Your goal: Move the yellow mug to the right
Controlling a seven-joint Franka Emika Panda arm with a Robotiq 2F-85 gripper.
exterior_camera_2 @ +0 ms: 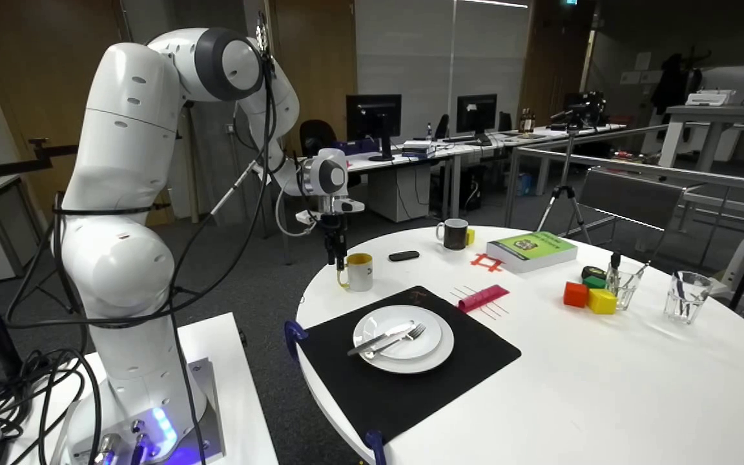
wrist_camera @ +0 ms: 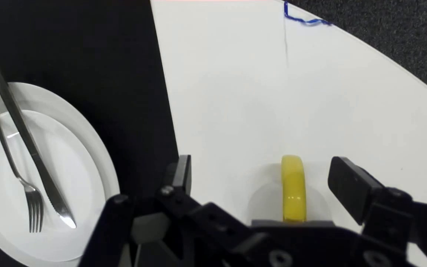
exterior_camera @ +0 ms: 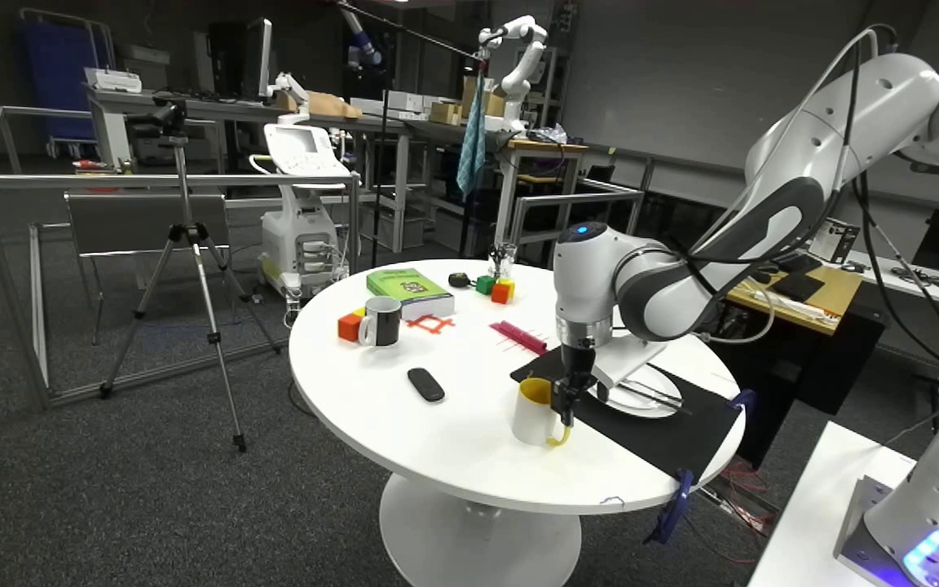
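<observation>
Left of the black two-fingered pincer (wrist_camera: 261,168) in the wrist view, two stacked white round ceramic-looking plates (wrist_camera: 74,159) rest on a flat black mat (wrist_camera: 124,92) and bear a metal fork (wrist_camera: 33,200) and metal knife (wrist_camera: 31,146); a low swing that way could drag the cutlery. The pincer's fingers (wrist_camera: 350,185) stand apart, gripping nothing. Between them in this view, nearer the right-hand one, shows the curved yellow handle (wrist_camera: 294,189) of the yellow-lined white cylindrical mug (exterior_camera: 531,420), likely ceramic, upright on the white round bench (wrist_camera: 232,92) just beside the pincer. Because the handle lies off-centre, closing now would probably press one finger against it first, twisting the mug. Finger depth is hard to judge; a shallow grip could slip. Right of the pincer, the bench's rim curves near; a shove could send the mug over it.
</observation>
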